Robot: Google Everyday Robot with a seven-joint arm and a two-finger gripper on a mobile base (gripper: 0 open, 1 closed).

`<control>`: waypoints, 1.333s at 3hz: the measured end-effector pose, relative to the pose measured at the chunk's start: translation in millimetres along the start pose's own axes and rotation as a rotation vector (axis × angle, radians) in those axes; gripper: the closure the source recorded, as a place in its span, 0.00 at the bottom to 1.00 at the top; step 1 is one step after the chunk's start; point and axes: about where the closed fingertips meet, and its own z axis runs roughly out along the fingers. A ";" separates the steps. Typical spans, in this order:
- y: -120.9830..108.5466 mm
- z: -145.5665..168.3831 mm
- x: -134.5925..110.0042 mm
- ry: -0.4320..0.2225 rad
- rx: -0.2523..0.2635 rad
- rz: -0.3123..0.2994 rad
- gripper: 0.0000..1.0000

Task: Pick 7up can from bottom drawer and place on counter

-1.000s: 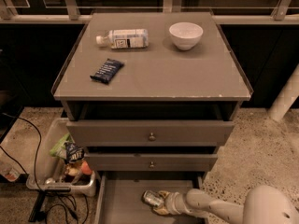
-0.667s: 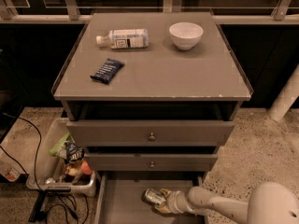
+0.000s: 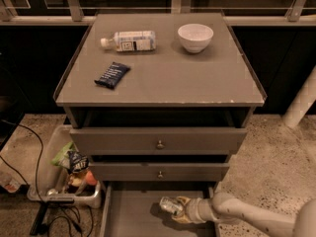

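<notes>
The 7up can point(image 3: 168, 205), small and silvery-green, is held up off the floor of the open bottom drawer point(image 3: 133, 216), near its right half. My gripper point(image 3: 175, 209) reaches in from the lower right and is shut on the can's right end, low over the drawer floor. The pale arm runs off to the bottom right corner. The counter point(image 3: 168, 78) is the broad grey cabinet top above the two shut knobbed drawers.
On the counter lie a clear plastic bottle point(image 3: 129, 41), a white bowl point(image 3: 195, 36) and a dark snack packet point(image 3: 112, 75). A white bin of rubbish point(image 3: 69, 174) and cables sit on the floor to the left. A white post point(image 3: 301, 102) stands at the right.
The can and my gripper have shifted together slightly right and up inside the bottom drawer; the arm has drawn back to the right.
</notes>
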 end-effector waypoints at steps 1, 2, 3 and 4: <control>-3.0 -50.4 -20.8 -0.023 -0.008 -0.038 1.00; -6.3 -109.3 -48.9 -0.039 -0.013 -0.074 1.00; -9.9 -168.2 -78.8 -0.028 0.009 -0.116 1.00; -10.8 -226.2 -119.9 -0.010 0.036 -0.175 1.00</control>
